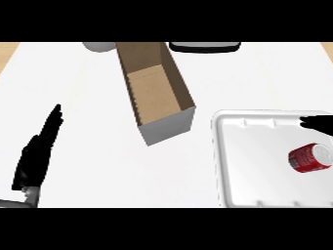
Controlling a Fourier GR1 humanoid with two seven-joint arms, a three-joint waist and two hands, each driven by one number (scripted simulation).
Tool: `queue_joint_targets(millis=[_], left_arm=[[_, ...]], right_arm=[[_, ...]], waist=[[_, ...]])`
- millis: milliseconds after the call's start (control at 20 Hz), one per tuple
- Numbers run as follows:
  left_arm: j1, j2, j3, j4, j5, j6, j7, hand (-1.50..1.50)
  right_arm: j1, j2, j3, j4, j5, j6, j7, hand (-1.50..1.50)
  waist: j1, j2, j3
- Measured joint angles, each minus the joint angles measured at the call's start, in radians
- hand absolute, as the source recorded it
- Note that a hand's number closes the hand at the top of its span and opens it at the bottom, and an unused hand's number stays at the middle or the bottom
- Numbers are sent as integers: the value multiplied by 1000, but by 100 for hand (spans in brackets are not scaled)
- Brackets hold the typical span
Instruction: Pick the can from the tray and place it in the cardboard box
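Note:
A red can (311, 157) lies on its side in the right part of the white tray (226, 161). The cardboard box (153, 88), open at the top with a white front wall, stands to the tray's upper left. My right hand (330, 125) comes in from the right edge over the tray's far right corner, just above the can and apart from it, fingers pointing left and holding nothing. My left hand (40, 151) rests at the lower left of the counter with straight fingers pointing up, far from the box and the tray.
A light grey object with a black rim (204, 47) sits at the counter's far edge right of the box. A grey round object (100, 47) peeks out left of the box's far end. Wood flooring shows beyond both sides of the white counter (90, 122).

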Motion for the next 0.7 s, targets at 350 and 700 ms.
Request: queue_joint_targets(millis=[350,700], left_arm=[[37,-17,43,-52,-25,-48,18,0],[24,-60,69,-54,-69,-70,41,0]], right_arm=[[18,49,-47,7,86,12,0,-150],[21,129,-67,18,164,5,-1,-150]], waist=[[0,-1,0],[-1,0,0]])
